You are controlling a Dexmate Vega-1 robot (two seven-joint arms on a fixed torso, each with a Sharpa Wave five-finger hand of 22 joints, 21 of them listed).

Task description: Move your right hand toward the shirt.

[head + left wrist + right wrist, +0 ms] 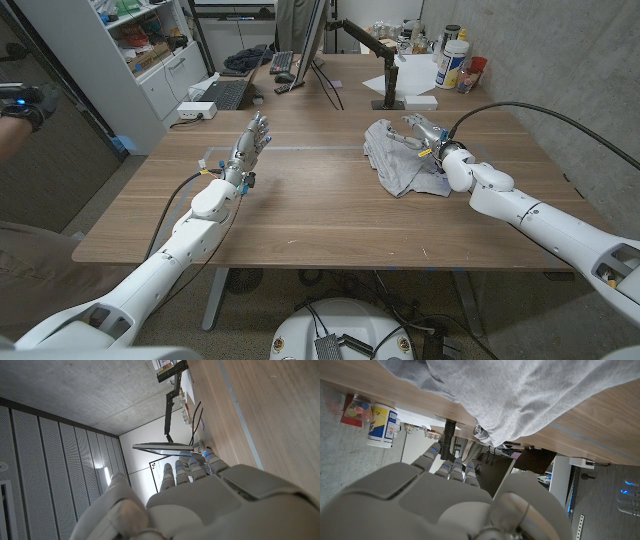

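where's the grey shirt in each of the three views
Head view: the grey shirt lies crumpled on the wooden table, right of centre, under the right hand.
Left wrist view: not in it.
Right wrist view: the shirt drapes across the upper part, beyond the hand's fingers.
Shared landmark: the white tub.

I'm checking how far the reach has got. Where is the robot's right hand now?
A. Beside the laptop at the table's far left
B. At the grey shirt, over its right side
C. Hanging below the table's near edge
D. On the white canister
B: in the head view the right hand sits at the crumpled grey shirt, over its right side.
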